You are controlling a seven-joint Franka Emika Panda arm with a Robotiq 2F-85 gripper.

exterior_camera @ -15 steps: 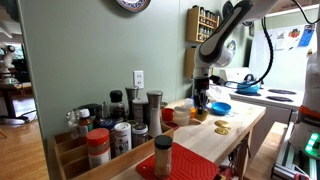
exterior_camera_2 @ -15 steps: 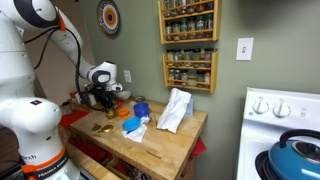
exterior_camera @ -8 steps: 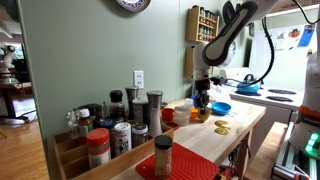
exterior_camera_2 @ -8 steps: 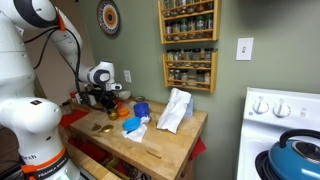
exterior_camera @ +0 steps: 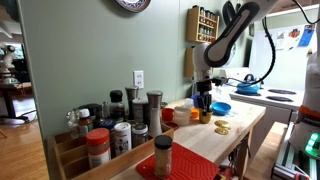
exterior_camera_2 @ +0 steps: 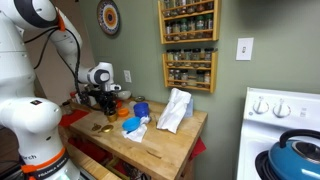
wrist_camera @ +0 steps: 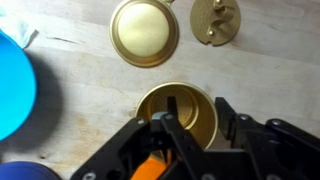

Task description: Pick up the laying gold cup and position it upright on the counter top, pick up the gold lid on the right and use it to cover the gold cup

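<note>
One gold cup [wrist_camera: 185, 100] stands upright on the worktop [wrist_camera: 90, 110], mouth open, straight below your jaws. The jaws stand apart at its rim, not clamped on it. The lid [wrist_camera: 145, 32] lies flat just beside the cup, not touching, with the blue bowl [wrist_camera: 10, 85] nearby.

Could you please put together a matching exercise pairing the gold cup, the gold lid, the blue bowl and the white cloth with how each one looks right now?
Things:
1. gold cup
2. gold lid
3. blue bowl
4. white cloth

States:
A. crumpled in a heap
B. standing upright, mouth uncovered
C. lying flat on the counter top
D. cut off by the wrist view's left edge

Pairs: 1-B, 2-C, 3-D, 4-A
</note>
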